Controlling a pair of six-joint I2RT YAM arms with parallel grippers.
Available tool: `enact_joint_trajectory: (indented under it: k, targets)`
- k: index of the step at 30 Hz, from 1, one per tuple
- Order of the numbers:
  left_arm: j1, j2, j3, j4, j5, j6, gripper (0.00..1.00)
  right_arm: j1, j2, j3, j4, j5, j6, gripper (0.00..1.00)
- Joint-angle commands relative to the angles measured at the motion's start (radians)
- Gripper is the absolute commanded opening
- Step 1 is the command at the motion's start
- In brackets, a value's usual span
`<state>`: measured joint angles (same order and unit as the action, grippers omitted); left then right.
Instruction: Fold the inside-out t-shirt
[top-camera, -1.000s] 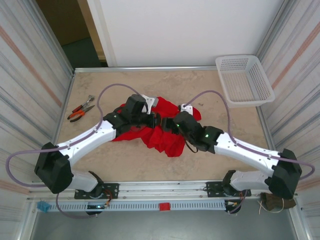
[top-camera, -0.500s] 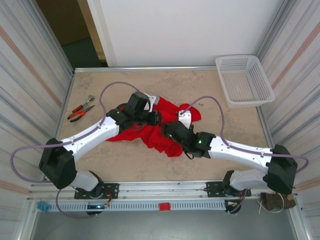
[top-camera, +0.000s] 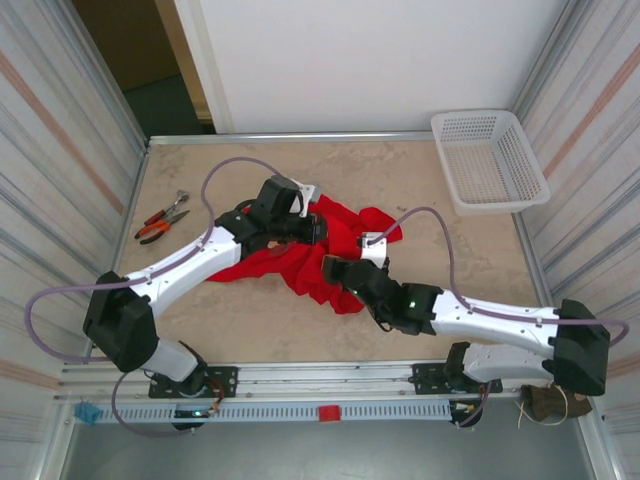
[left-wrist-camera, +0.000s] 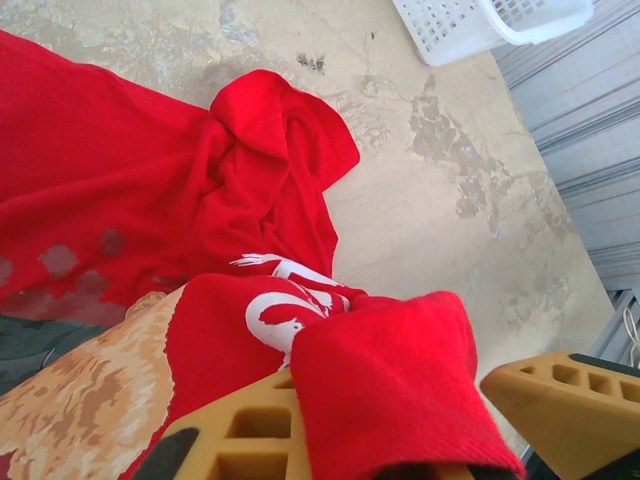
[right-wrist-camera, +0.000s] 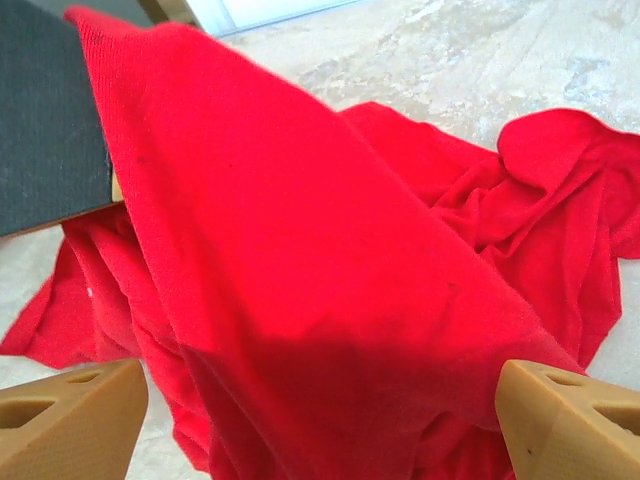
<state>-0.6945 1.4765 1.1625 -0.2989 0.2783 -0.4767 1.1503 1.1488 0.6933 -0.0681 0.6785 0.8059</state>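
The inside-out t-shirt (top-camera: 296, 268), a bright red soft cloth shirt, lies in a crumpled heap near the middle of the pale, stone-look table top (top-camera: 420, 185). It sits between the two white and black arms. It is not flat. It is bunched up, with folds and bumps all over. One lump sticks out on the right side of the heap. A white plastic basket with holes (top-camera: 490, 160) sits at the far right corner, well apart from the shirt. A pair of orange-handled pliers (top-camera: 160, 222) lies on the left side of the table, also well apart.

The left claw (top-camera: 316, 232) is over the far part of the heap. In its own camera the left claw (left-wrist-camera: 400, 430) is squeezed shut on a thick fold of the inside-out t-shirt (left-wrist-camera: 150, 170). The cloth is pinched between its tan fingers (left-wrist-camera: 235, 445) and puffs out over them. Just past that fold there is a whitish print (left-wrist-camera: 285, 312) on the cloth. More of the shirt lies on the table beyond it.

The right claw (top-camera: 332, 268) is held up above the near right side of the heap. In its own camera the right claw (right-wrist-camera: 320, 415) is wide open, with its tan fingers (right-wrist-camera: 565, 410) far apart in the bottom corners. A big sheet of the inside-out t-shirt (right-wrist-camera: 300, 230) slopes across in front of it and fills the gap. The fingers are not pinching it.
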Motion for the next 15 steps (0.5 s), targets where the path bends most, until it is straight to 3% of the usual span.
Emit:
enact_joint_trajectory:
  k: [1, 5, 12, 15]
  targets:
    - [0.006, 0.001, 0.038, -0.006, 0.034, -0.015, 0.00, 0.004, 0.054, 0.069, 0.029, 0.049, -0.025, 0.91]
    - [0.006, -0.007, 0.036, -0.008, 0.047, -0.019, 0.00, -0.052, 0.090, 0.089, 0.012, 0.090, 0.006, 0.89]
    - [0.007, -0.034, 0.013, 0.000, 0.052, -0.026, 0.00, -0.196, 0.118, 0.081, 0.018, -0.051, 0.006, 0.64]
    - [0.006, -0.040, 0.013, 0.003, 0.054, -0.027, 0.00, -0.207, 0.136, 0.075, 0.017, -0.093, 0.001, 0.64]
